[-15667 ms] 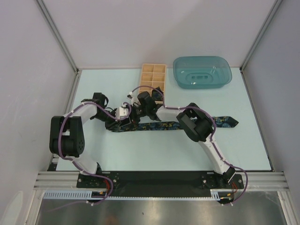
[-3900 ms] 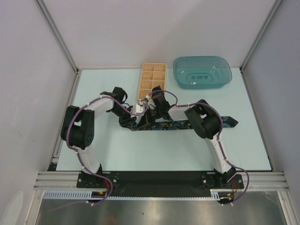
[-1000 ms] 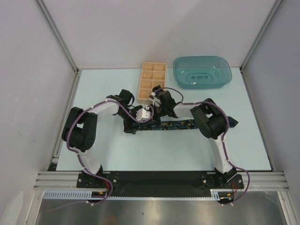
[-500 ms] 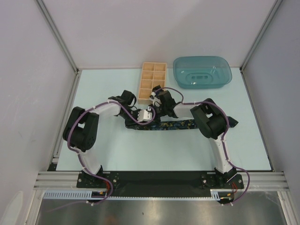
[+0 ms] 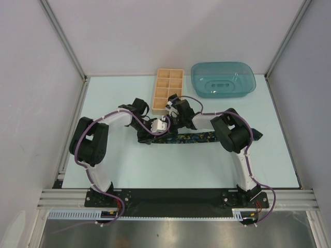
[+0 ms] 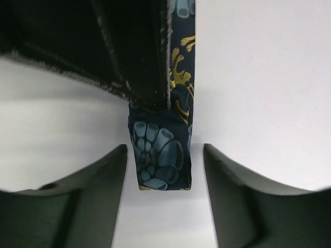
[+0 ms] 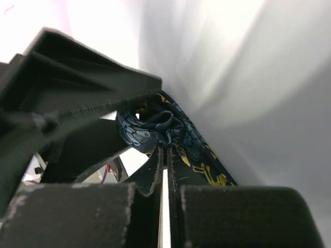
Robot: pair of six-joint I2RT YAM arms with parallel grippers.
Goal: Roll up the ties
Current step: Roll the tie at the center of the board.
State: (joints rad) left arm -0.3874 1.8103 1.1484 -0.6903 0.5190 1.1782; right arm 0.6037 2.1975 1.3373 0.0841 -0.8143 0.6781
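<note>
Top view. A dark patterned tie (image 5: pixel 199 137) lies flat across the middle of the pale table (image 5: pixel 155 170), running left to right. Its right tip passes behind the right arm's elbow. The left gripper (image 5: pixel 149 137) is at the tie's left end, and the right gripper (image 5: pixel 172 128) is just beside it over the strip. A compartmented wooden box (image 5: pixel 168 88) and a teal plastic tray (image 5: pixel 223 78) stand along the far edge, apart from the tie. There is bare table in front of the tie.

Left wrist. The left gripper (image 6: pixel 163 201) has its jaws wide apart. The tie's squared end (image 6: pixel 160 155), with blue flowers and yellow sprigs, lies between them and touches neither. A dark bar overlaps the strip further up.

Right wrist. The right gripper (image 7: pixel 165 155) has its jaws narrowed to a slit. Its tips are pinched on a curled fold of the tie (image 7: pixel 155 126).
</note>
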